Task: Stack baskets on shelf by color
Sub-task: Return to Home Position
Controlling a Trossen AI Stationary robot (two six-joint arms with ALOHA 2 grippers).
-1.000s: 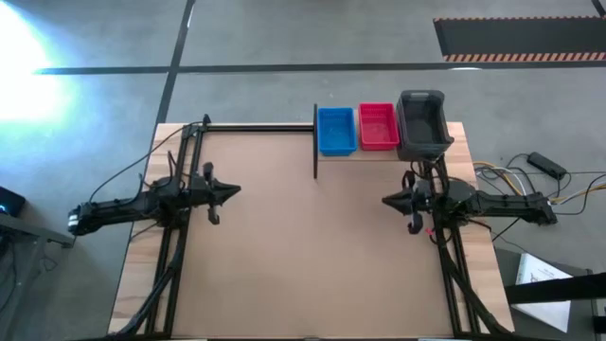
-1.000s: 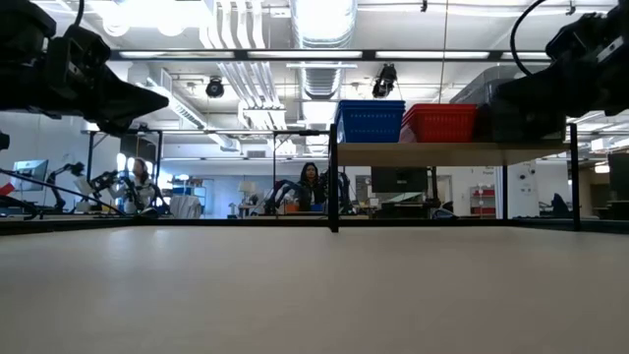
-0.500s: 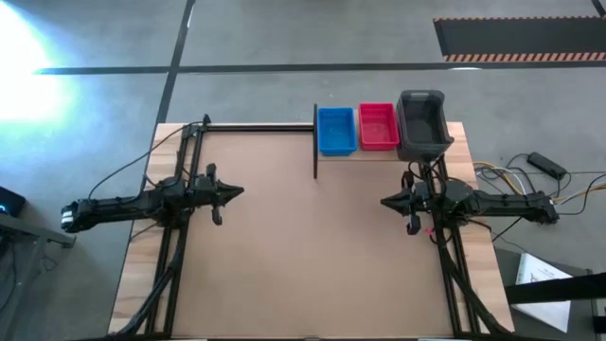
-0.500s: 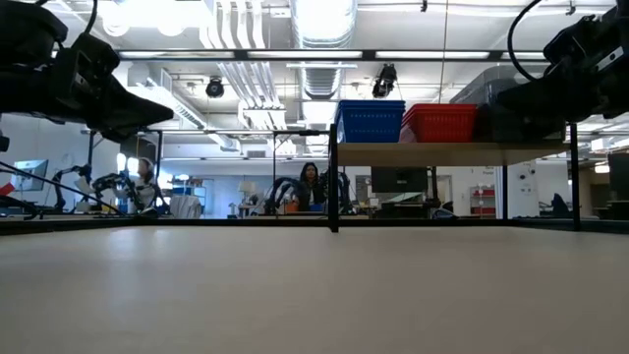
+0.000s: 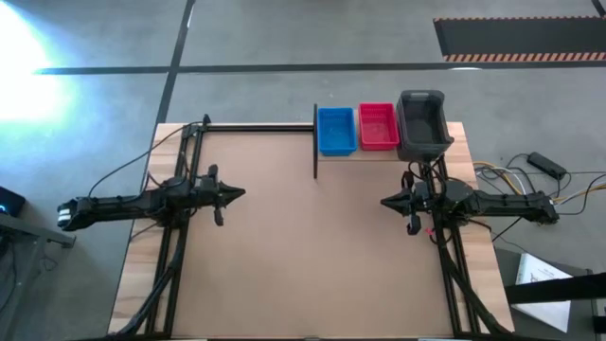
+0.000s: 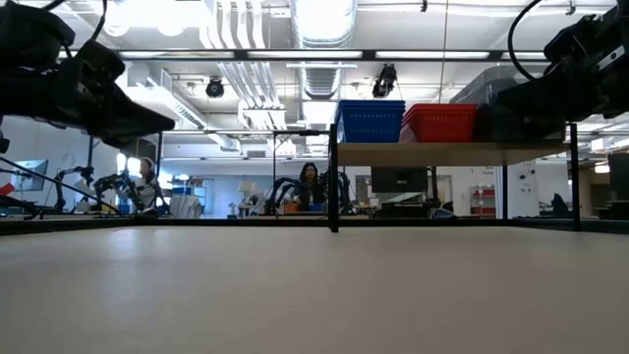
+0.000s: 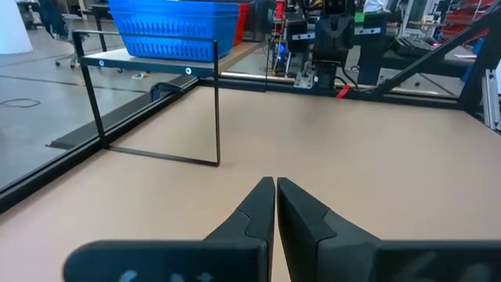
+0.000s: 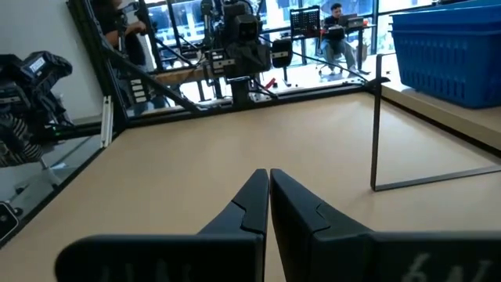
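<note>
At the table's far right stands the wooden shelf (image 5: 379, 152) on thin black posts. On it sit a blue basket (image 5: 336, 131), a red basket (image 5: 378, 126) and a larger grey basket (image 5: 422, 124), side by side. My left gripper (image 5: 242, 194) hovers shut over the table's left side, pointing right. My right gripper (image 5: 383, 201) hovers shut near the right side, pointing left, in front of the shelf. Neither holds anything. In the low view the blue basket (image 6: 371, 121) and red basket (image 6: 441, 122) rest on the shelf board (image 6: 432, 152).
The brown tabletop (image 5: 303, 246) lies bare between the two arms. Black frame rails (image 5: 180, 275) run along its left and right sides. Cables (image 5: 530, 175) lie off the right edge. People sit in the room beyond the table (image 6: 310, 187).
My left gripper has tipped slightly downward and shifted a little toward the table's right; it stays shut. The right arm and the baskets have kept still.
</note>
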